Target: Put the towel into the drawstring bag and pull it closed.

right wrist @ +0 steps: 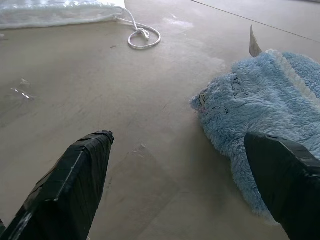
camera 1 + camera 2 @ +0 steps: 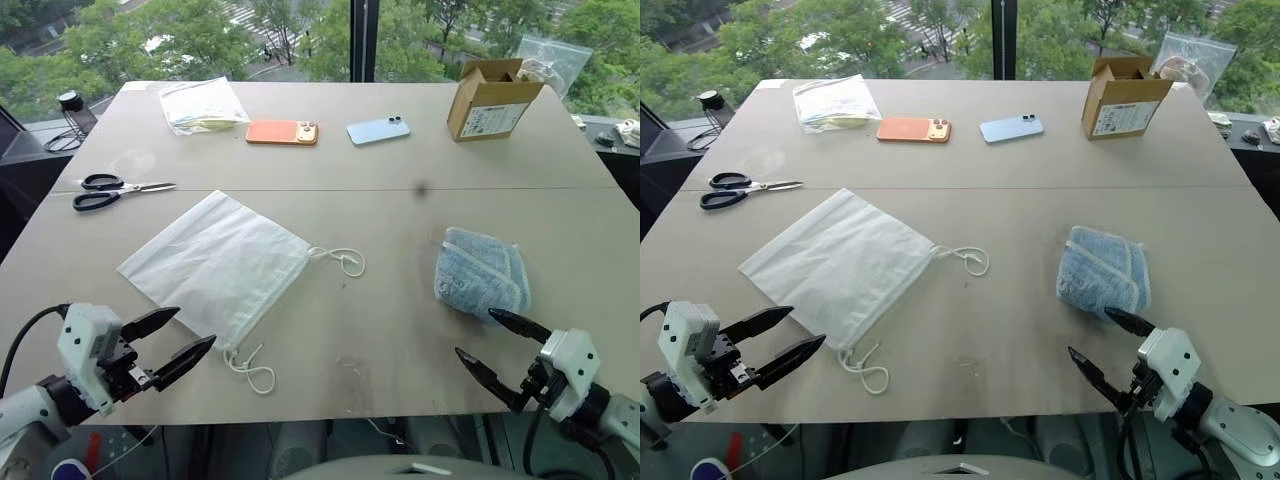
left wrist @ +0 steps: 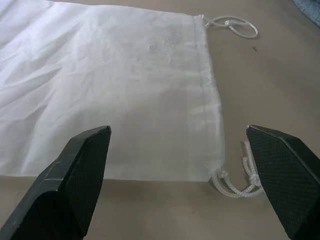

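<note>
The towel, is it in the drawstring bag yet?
Out. The towel lies folded on the table, apart from the flat drawstring bag.

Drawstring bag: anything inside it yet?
The drawstring bag lies flat on the table, no bulge showing; the towel sits apart beside it. The fabric hides whatever thin thing might be inside.

I see an orange phone (image 2: 282,132) at my table's (image 2: 400,300) far side. Just right of it lies a light-blue phone (image 2: 378,130), further right an open cardboard box (image 2: 490,100). Left of it lies a clear bag of yellowish papers (image 2: 203,105); nearer me and further left, black-handled scissors (image 2: 112,191).
</note>
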{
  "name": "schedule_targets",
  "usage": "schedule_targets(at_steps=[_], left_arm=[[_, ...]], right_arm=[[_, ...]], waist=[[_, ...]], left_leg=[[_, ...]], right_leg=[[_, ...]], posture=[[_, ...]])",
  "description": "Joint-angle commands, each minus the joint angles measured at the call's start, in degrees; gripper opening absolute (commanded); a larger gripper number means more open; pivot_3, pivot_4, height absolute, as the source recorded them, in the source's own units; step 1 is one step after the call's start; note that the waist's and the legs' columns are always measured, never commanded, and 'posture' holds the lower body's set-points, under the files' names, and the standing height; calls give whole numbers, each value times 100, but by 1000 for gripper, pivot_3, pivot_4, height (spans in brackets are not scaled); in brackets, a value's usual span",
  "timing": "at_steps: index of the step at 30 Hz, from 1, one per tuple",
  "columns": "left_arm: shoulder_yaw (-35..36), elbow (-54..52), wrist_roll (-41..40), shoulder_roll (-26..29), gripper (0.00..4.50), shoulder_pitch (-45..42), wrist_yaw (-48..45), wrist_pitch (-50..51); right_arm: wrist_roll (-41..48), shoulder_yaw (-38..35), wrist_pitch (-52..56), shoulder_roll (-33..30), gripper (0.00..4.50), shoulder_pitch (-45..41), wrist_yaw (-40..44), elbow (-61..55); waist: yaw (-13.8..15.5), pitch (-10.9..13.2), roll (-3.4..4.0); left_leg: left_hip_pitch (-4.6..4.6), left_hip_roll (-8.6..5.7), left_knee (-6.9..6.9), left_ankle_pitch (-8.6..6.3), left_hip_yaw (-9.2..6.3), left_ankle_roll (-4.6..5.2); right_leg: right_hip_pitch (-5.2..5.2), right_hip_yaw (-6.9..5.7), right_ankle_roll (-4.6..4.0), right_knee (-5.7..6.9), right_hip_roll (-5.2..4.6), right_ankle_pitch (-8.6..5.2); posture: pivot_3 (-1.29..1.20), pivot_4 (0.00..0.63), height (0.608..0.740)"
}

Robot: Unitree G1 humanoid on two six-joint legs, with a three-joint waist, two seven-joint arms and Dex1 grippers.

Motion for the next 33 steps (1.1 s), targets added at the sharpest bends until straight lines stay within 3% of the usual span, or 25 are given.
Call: schedule_targets(at_steps=[1,3,7,14,21,33], left_arm=[[-105,-301,302,-56,4459,-41,234,-282],[-619,-868,792,-224,4459,-245,774,-463],[-1609,-1458,2632,-334,4459,-494,2016,-742],[-2946,-1555,4616,-663,4459,-768,3236,-1086],[-3907,-788,5564,-966,4459,-1082,3765,-1612],[-3883,-82,6257,-1315,4459,-1351,4631,-2252]], right_arm=[[102,94,-305,-128,4500,-168,252,-187],[274,367,-333,-318,4500,-437,558,-438],[433,648,-237,-599,4500,-629,818,-667],[397,825,-155,-836,4500,-863,805,-723],[404,682,59,-1042,4500,-1060,693,-678],[719,572,571,-1193,4500,-1385,471,-869]], waist=[[-1,0,0],[-6,1,-1],[20,-13,-28],[21,-15,-31],[35,-14,-30],[39,-15,-28]], left_leg=[[1,0,1,0,2,0],[10,1,5,-1,16,2],[20,2,31,0,18,5],[24,-7,28,-2,21,5],[25,-7,28,-3,22,6],[27,-6,30,-3,22,6]], right_leg=[[0,1,1,1,0,0],[1,9,5,5,-2,0],[14,15,10,18,1,2],[19,15,10,21,6,3],[19,15,10,23,7,3],[19,16,23,28,12,11]], posture=[[0,150,740],[0,150,740],[0,150,740],[0,150,740],[0,150,740],[0,150,740]])
